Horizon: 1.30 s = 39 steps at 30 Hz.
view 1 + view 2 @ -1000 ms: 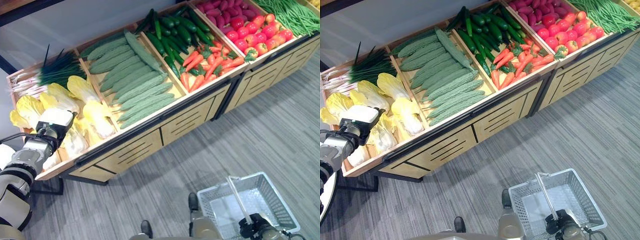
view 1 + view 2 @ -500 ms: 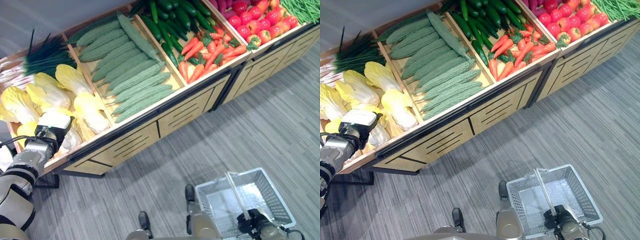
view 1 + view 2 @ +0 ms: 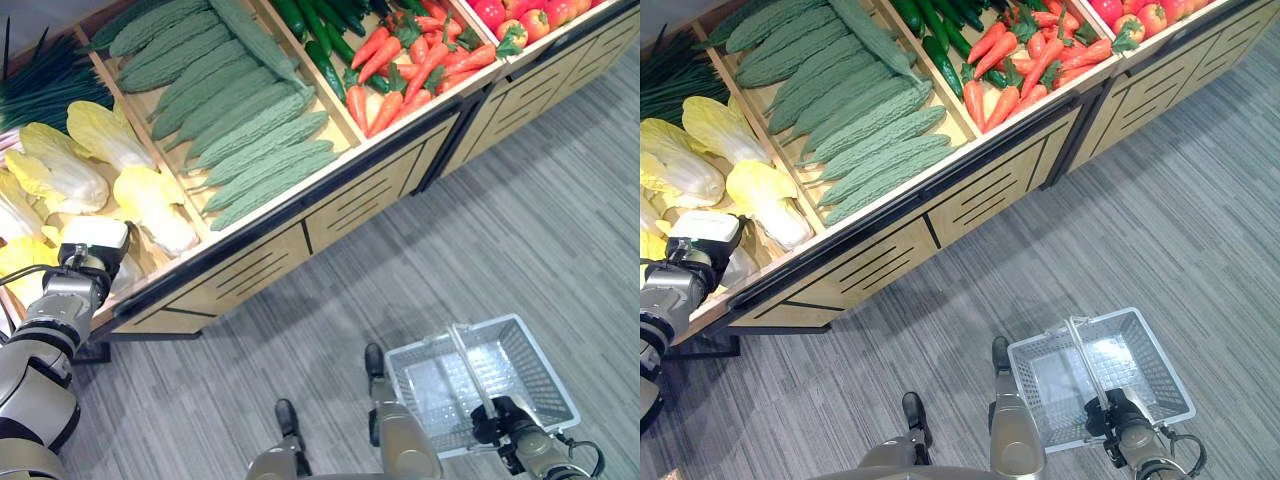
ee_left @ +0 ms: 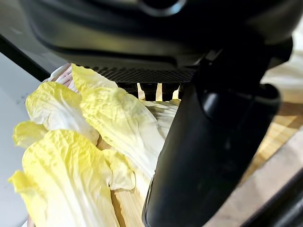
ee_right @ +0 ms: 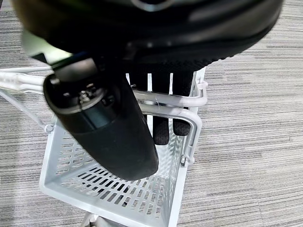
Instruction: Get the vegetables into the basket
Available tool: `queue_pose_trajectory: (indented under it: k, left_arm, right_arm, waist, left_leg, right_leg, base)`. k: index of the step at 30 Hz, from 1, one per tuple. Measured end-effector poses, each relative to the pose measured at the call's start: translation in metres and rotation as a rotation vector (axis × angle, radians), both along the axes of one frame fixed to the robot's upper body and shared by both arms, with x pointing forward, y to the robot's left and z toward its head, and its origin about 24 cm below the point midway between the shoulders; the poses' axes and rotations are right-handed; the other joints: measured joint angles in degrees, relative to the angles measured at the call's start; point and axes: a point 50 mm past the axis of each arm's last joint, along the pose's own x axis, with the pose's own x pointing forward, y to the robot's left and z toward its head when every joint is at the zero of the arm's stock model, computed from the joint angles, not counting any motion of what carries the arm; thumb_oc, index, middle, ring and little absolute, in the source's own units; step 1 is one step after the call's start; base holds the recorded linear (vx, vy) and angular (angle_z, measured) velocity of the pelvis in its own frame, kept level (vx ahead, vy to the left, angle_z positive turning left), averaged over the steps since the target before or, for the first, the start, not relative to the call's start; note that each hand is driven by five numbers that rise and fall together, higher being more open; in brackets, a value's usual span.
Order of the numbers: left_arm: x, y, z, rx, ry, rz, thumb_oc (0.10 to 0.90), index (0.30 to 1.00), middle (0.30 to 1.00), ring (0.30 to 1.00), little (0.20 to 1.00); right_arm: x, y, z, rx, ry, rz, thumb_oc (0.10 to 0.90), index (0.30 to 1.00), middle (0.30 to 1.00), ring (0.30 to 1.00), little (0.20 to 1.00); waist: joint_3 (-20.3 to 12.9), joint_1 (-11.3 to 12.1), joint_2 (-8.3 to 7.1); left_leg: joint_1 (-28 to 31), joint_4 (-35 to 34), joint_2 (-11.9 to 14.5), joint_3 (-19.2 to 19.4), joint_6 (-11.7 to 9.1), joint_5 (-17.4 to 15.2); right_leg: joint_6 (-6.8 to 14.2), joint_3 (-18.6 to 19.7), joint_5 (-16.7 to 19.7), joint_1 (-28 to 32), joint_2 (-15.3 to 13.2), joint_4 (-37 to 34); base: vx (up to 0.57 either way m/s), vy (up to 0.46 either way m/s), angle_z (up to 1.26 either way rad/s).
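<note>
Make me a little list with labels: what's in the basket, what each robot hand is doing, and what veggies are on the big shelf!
basket: white wire basket above the grey floor, nothing in it
right hand: fingers curled round the basket handle
left hand: at the yellow cabbages; fingers hidden, grip unclear
shelf, next bin: bumpy green gourds
shelf, further right: dark cucumbers, then orange carrots
vegetables in basket so far: none

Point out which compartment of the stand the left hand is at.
The cabbage compartment at the stand's left end: the left hand is over its yellow cabbages, beside the bitter gourds.
</note>
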Motion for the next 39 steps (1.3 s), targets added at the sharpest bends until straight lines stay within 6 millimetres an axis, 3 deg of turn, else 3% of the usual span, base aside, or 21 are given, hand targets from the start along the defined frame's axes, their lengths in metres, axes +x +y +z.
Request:
queue_pose_trajectory:
  k: [4,8,13,16,18,22,24,25,28,32,39]
  left_arm:
    - [0.011,-0.005,0.016,-0.011,-0.035,0.003,0.4,0.3,0.3,0.3,0.3]
    - [0.015,-0.011,0.018,-0.018,-0.039,-0.018,0.4,0.3,0.3,0.3,0.3]
    - [0.025,-0.037,0.025,-0.047,-0.094,-0.137,0.4,0.3,0.3,0.3,0.3]
    - [0.013,-0.039,0.023,-0.119,-0.162,-0.157,0.4,0.3,0.3,0.3,0.3]
    - [0.01,-0.051,0.033,-0.123,-0.209,-0.245,0.4,0.3,0.3,0.3,0.3]
    - [-0.009,-0.048,0.044,-0.133,-0.29,-0.292,0.4,0.3,0.3,0.3,0.3]
    - [-0.012,-0.052,0.045,-0.142,-0.312,-0.321,0.4,0.3,0.3,0.3,0.3]
    - [-0.027,-0.047,0.05,-0.158,-0.357,-0.311,0.4,0.3,0.3,0.3,0.3]
    - [-0.039,-0.039,0.043,-0.157,-0.348,-0.276,0.4,0.3,0.3,0.3,0.3]
    - [-0.048,-0.038,0.041,-0.165,-0.351,-0.275,0.4,0.3,0.3,0.3,0.3]
    - [-0.07,-0.044,0.033,-0.27,-0.431,-0.251,0.4,0.3,0.3,0.3,0.3]
  right_arm:
    - [0.003,0.001,0.0,-0.01,0.017,0.02,0.4,0.3,0.3,0.3,0.3]
    - [0.007,0.001,0.002,-0.012,0.014,0.027,0.4,0.3,0.3,0.3,0.3]
    - [0.006,0.007,-0.002,0.015,0.03,0.038,0.4,0.3,0.3,0.3,0.3]
    - [-0.006,0.011,-0.008,0.031,0.061,0.018,0.4,0.3,0.3,0.3,0.3]
    - [-0.023,0.015,-0.016,0.045,0.108,0.004,0.4,0.3,0.3,0.3,0.3]
    - [-0.037,0.025,-0.025,0.087,0.144,-0.03,0.4,0.3,0.3,0.3,0.3]
    - [-0.054,0.026,-0.029,0.093,0.196,-0.043,0.4,0.3,0.3,0.3,0.3]
    - [-0.055,0.027,-0.03,0.095,0.205,-0.049,0.4,0.3,0.3,0.3,0.3]
    - [-0.074,0.024,-0.032,0.086,0.262,-0.075,0.4,0.3,0.3,0.3,0.3]
    - [-0.09,0.022,-0.034,0.092,0.299,-0.1,0.4,0.3,0.3,0.3,0.3]
    - [-0.094,0.021,-0.034,0.095,0.318,-0.109,0.4,0.3,0.3,0.3,0.3]
  waist:
    - [0.0,0.1,-0.01]
    - [-0.1,0.3,-0.08]
    - [-0.4,1.6,-2.19]
    - [-0.5,2.2,-2.82]
    - [-1.0,3.8,-3.6]
    - [-3.3,4.3,-4.59]
    - [-5.8,4.9,-4.33]
    - [-6.3,4.6,-4.18]
    - [-9.5,5.3,-3.05]
    - [-10.6,6.2,-2.88]
    - [-10.9,6.5,-2.47]
  left_leg:
    - [-0.1,0.0,0.1,0.3,-0.1,0.1]
    - [-0.2,0.0,0.1,0.5,-0.1,0.1]
    - [1.4,0.0,0.0,0.2,-0.1,0.1]
    - [3.6,0.0,0.2,-1.0,-0.1,0.1]
    - [5.9,0.0,0.5,-1.2,-0.3,0.0]
    - [8.7,-0.1,0.6,-1.4,-0.5,-0.6]
    - [9.4,-0.1,0.8,-1.5,-0.5,-0.8]
    - [10.6,-0.1,0.8,-1.4,-0.5,-0.9]
    - [11.5,-0.4,0.8,-1.5,-0.4,-1.4]
    - [12.4,-0.4,0.8,-2.1,-0.2,-1.6]
    - [12.7,-0.4,0.8,-2.7,-0.2,-1.5]
  right_leg:
    - [0.0,0.0,0.0,-0.2,0.1,0.0]
    - [-0.5,0.0,0.5,-0.3,0.1,0.0]
    - [-0.5,-0.3,0.6,1.5,0.0,0.1]
    - [-0.3,-1.3,0.2,4.3,-0.2,0.0]
    - [0.0,-1.8,-0.8,7.1,-0.1,0.0]
    - [0.3,-1.7,-1.3,9.6,0.0,0.0]
    - [0.3,-1.9,-1.7,10.6,-0.1,0.0]
    - [-0.1,-1.6,-1.3,11.8,0.0,0.0]
    - [0.6,-2.0,-2.2,12.8,-0.1,0.0]
    - [0.7,-2.5,-2.3,14.1,-0.1,-0.1]
    - [0.6,-2.8,-2.3,14.5,-0.3,-0.1]
  base:
    - [0.0,-0.007,-0.02]
    - [0.0,-0.001,0.01]
    - [0.01,-0.011,0.03]
    - [0.08,-0.027,0.17]
    - [0.08,-0.015,0.16]
    - [0.07,-0.001,0.0]
    - [0.05,0.015,-0.03]
    - [0.04,0.014,-0.01]
    - [0.05,0.019,0.03]
    - [0.02,0.01,0.07]
    - [0.0,0.003,0.01]
